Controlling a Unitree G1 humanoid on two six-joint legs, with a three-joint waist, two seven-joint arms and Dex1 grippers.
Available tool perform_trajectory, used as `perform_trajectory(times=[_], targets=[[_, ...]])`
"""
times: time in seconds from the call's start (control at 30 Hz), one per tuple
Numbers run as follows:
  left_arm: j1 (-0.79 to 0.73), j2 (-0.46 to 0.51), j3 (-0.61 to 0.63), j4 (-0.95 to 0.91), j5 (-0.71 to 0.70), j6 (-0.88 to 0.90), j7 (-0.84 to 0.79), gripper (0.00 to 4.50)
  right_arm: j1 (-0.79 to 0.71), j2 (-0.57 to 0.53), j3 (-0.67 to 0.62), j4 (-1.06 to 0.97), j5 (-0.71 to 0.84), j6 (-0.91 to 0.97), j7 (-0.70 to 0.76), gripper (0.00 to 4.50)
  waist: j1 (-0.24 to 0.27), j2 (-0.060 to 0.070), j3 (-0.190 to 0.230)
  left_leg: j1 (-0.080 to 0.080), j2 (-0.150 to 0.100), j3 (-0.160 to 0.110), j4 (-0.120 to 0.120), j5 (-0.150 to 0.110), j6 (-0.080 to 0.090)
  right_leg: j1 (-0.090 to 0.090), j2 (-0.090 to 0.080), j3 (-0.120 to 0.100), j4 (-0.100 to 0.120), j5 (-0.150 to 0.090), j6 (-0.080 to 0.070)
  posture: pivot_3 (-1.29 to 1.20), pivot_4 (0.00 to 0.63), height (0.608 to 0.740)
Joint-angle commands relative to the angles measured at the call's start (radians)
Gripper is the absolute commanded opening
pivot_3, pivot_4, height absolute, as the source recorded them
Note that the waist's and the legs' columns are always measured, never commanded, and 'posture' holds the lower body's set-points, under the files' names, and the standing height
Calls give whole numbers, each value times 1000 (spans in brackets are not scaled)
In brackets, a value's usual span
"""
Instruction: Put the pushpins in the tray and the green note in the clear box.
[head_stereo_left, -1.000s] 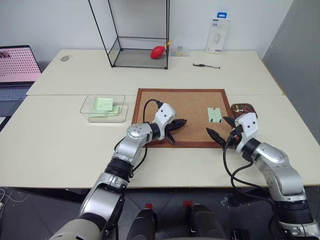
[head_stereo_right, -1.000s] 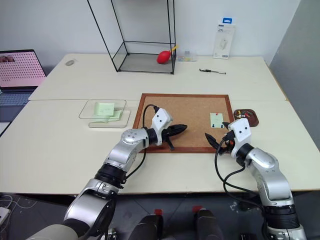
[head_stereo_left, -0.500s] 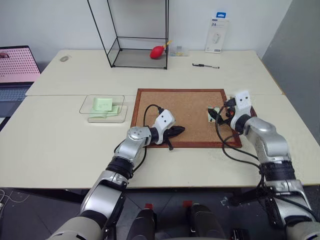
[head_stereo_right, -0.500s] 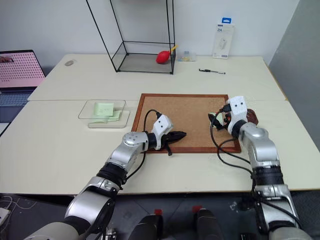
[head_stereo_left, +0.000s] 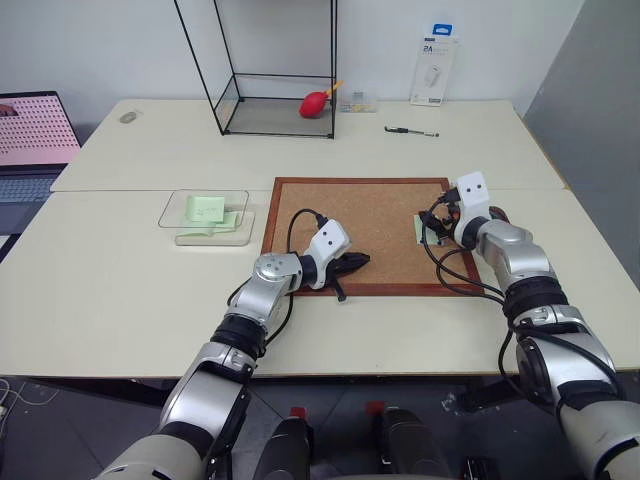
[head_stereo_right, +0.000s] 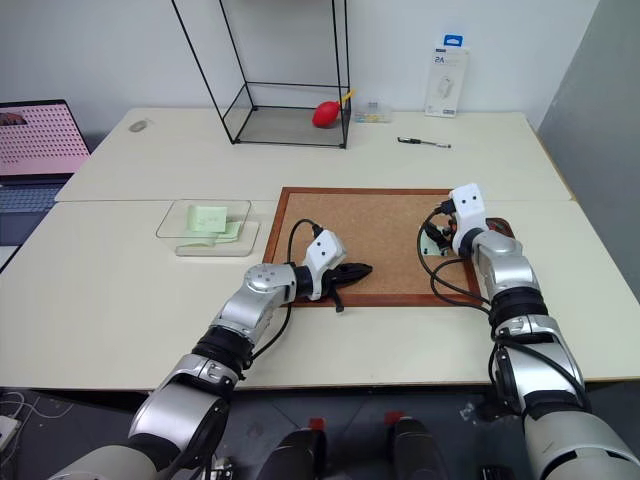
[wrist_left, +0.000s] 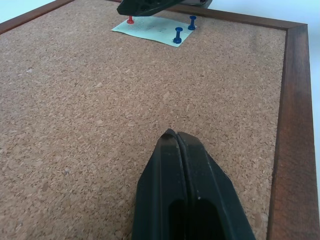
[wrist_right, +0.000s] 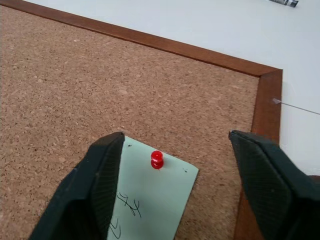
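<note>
The green note (wrist_right: 150, 200) lies pinned on the right part of the cork board. A red pushpin (wrist_right: 157, 159) stands at its far edge and two blue pushpins (wrist_left: 178, 35) stand at its near edge. My right gripper (wrist_right: 175, 137) hovers over the note, open, with the red pin between its fingers (wrist_right: 102, 185) and untouched. The tray (head_stereo_right: 503, 228) is mostly hidden behind my right wrist. My left gripper (wrist_left: 176, 145) is shut and empty, low over the board's near left part. The clear box (head_stereo_left: 172, 216) stands left of the board with green notes in it.
The wood-framed cork board (head_stereo_left: 370, 215) lies mid-table. At the back stand a wire-framed glass case (head_stereo_left: 275, 70) with a red object (head_stereo_left: 315, 104) inside, a white package (head_stereo_left: 435, 70) and a pen (head_stereo_left: 412, 131). A laptop (head_stereo_left: 30, 140) sits far left.
My right arm has moved forward from the board's near right corner to over the green note, its open jaws now around the red pin. The left gripper has stayed put.
</note>
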Motion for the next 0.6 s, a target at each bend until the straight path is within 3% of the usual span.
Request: perform_trajectory(times=[0.03,0.4,0.6], targets=[[23,3,-9,-6,18,13,-3,0,-40,-1,-14,20,-8,-39,9,2409,0,0,0,0,0,0,0,0,0,0,0,0,0,0,0,0,150,740],[19,8,-14,3,25,19,-6,0,-56,2,-34,38,6,-42,13,114,-1,0,0,0,0,0,0,0,0,0,0,0,0,0,0,0,150,740],[17,10,-26,16,37,38,-9,0,-48,-2,-43,-1,21,-28,23,19,-1,0,0,0,0,0,0,0,0,0,0,0,1,0,0,0,150,740]])
